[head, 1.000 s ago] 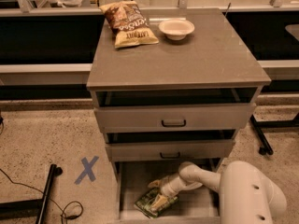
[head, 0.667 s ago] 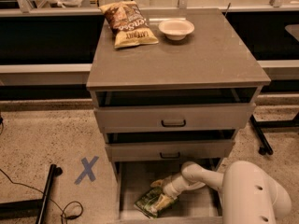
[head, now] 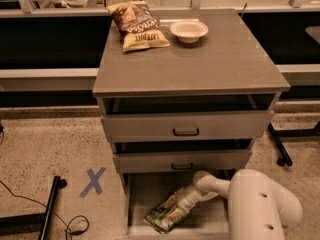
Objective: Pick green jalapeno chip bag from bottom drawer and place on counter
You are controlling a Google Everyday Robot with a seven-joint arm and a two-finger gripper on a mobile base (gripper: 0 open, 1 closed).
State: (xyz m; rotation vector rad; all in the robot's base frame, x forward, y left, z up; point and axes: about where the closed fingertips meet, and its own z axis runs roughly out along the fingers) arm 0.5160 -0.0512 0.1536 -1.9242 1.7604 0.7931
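Bag: crinkled green foil jalapeno chip bag [head: 165, 216], in grey-brown bottom drawer [head: 142, 189], your 6 o'clock.
Gripper: white gripper [head: 184, 200] at bag's 2 o'clock edge; hold: cannot tell.
Change: gripper lower and more closed than a second ago; your lift to flat grey-brown counter [head: 200, 59] pends.

The cream-white gripper [head: 181, 207] is sitting in the grey-brown drawer [head: 146, 191] against a green bag [head: 164, 217] printed white; far above it a brown-and-yellow bag [head: 138, 26] is lying on the grey-brown counter [head: 210, 59]

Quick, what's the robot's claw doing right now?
Gripper: in the grey-brown bottom drawer, at the crinkled green foil chip bag; whether it holds it cannot be told.
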